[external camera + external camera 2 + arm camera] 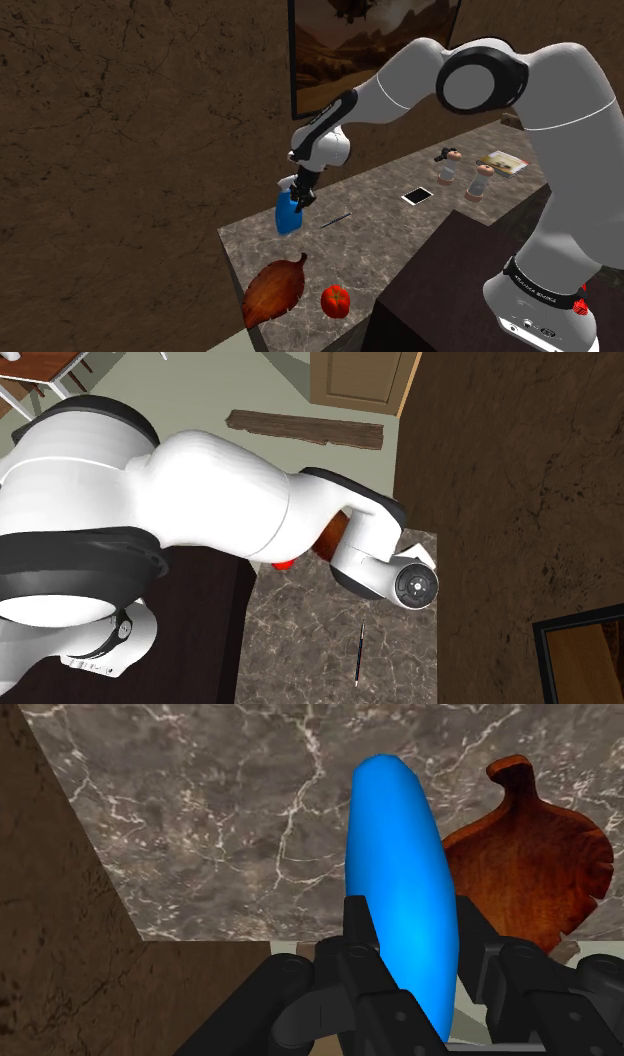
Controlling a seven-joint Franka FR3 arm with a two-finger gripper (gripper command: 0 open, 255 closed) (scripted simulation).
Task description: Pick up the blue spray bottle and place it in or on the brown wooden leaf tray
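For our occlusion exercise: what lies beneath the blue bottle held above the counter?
Marbled counter lies below the bottle, with the leaf tray just beside it. In the wrist view the bottle covers a strip of counter and part of the tray's edge.

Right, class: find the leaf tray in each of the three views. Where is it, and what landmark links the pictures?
Shoulder view: tray at the bottom, left of middle, on the counter's end beside the tomato.
Second exterior view: a brown sliver near the middle, showing past the arm.
Wrist view: tray beyond the bottle that the jaws clasp.
Landmark: the marbled counter.
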